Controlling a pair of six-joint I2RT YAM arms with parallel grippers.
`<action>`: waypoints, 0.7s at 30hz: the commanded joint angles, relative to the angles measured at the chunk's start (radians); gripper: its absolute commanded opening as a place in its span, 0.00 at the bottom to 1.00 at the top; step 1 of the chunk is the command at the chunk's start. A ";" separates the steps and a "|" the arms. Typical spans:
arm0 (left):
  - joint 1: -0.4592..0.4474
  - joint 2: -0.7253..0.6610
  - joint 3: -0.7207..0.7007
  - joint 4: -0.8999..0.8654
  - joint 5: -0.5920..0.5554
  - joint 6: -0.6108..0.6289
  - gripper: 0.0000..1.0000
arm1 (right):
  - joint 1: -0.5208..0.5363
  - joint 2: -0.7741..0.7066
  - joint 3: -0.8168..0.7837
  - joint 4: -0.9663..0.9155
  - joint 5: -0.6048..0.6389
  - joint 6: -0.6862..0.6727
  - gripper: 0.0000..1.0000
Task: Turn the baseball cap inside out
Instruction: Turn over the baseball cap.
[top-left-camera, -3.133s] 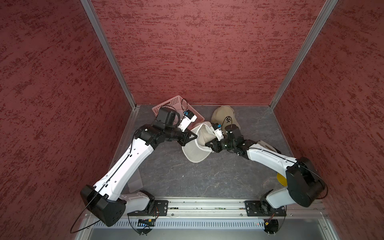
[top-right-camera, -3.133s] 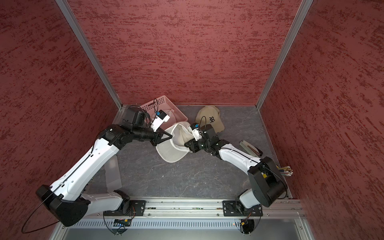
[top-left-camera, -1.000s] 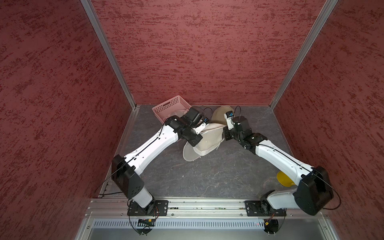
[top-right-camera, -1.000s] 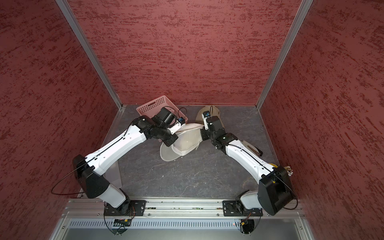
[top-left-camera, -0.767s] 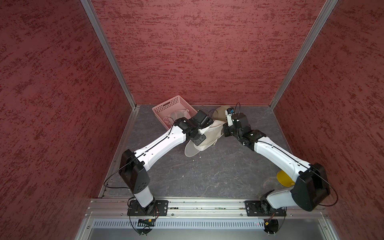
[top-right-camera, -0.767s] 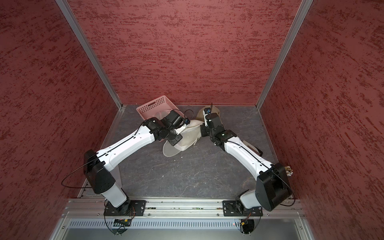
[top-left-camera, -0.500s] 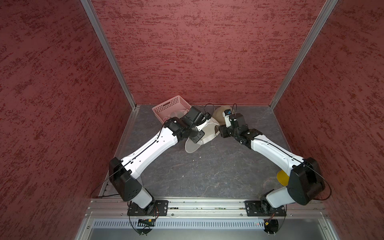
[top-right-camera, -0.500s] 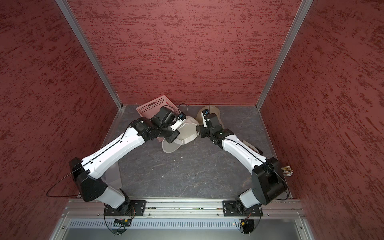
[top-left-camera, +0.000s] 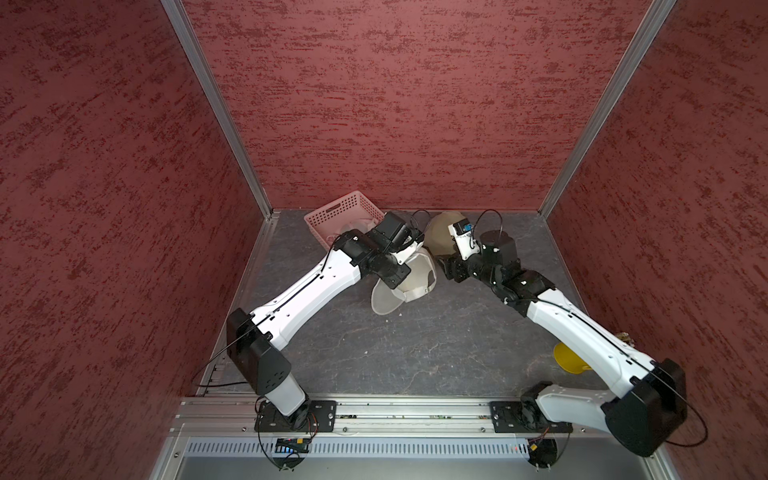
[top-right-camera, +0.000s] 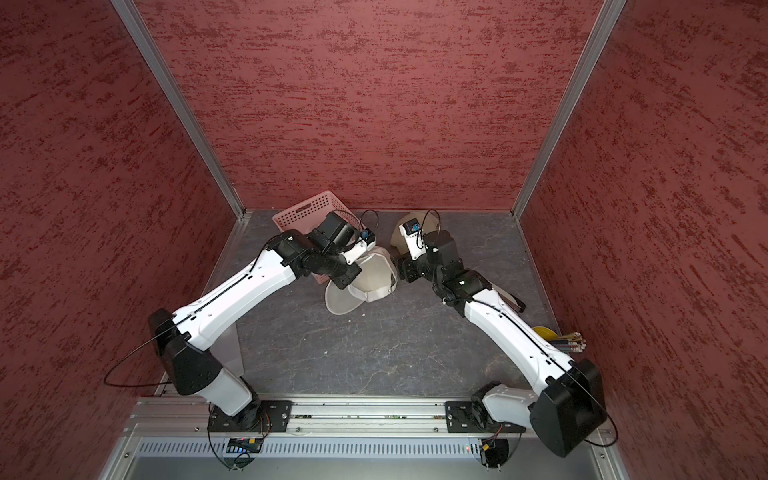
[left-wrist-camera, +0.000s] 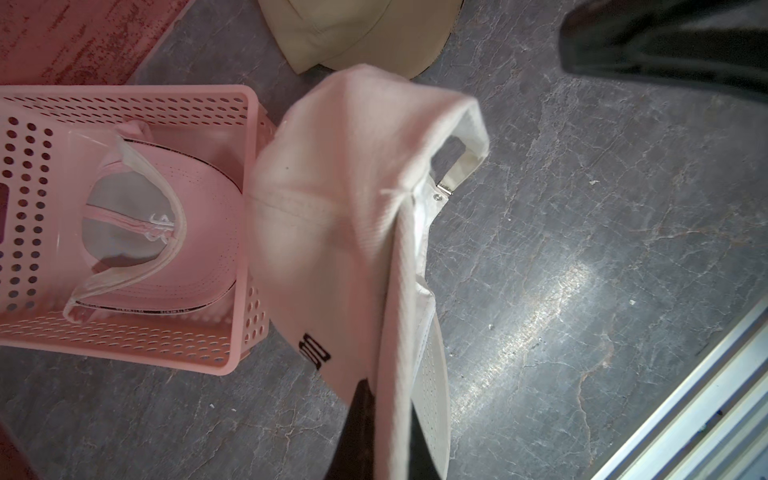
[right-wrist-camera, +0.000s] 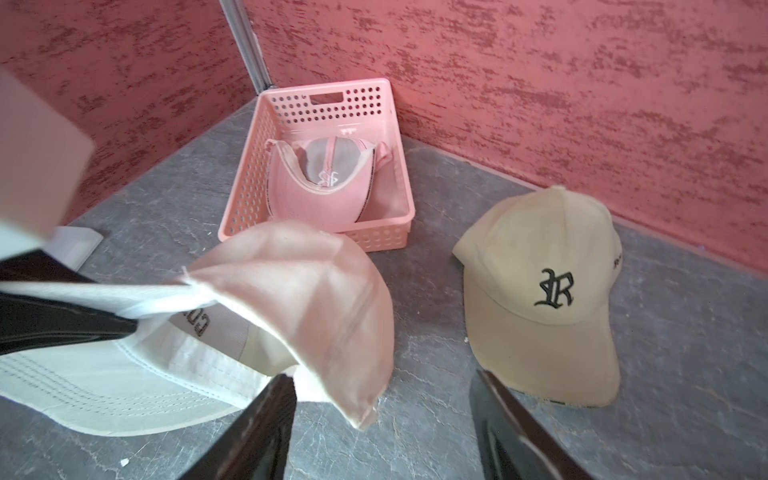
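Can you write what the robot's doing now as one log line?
left gripper: shut on white cap | right gripper: open beside it | tan cap: on table

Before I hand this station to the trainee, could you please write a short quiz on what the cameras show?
1. True or false: the right gripper is clamped on the white cap.
2. What lies in the pink basket? A an upturned cap; B a mug; C a sponge.
3. Fill in: the white cap is gripped by the ___ gripper.
Key: 1 false, its jaws stand apart; 2 A; 3 left gripper.
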 joint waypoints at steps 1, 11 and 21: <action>0.012 0.011 0.052 -0.010 0.072 -0.017 0.02 | 0.024 0.028 0.001 0.025 -0.093 -0.065 0.71; 0.022 0.016 0.057 -0.034 0.149 -0.018 0.02 | 0.068 0.071 -0.014 0.210 -0.110 -0.041 0.73; 0.010 -0.039 0.009 -0.028 0.208 -0.016 0.01 | 0.069 0.167 0.053 0.271 -0.099 -0.027 0.72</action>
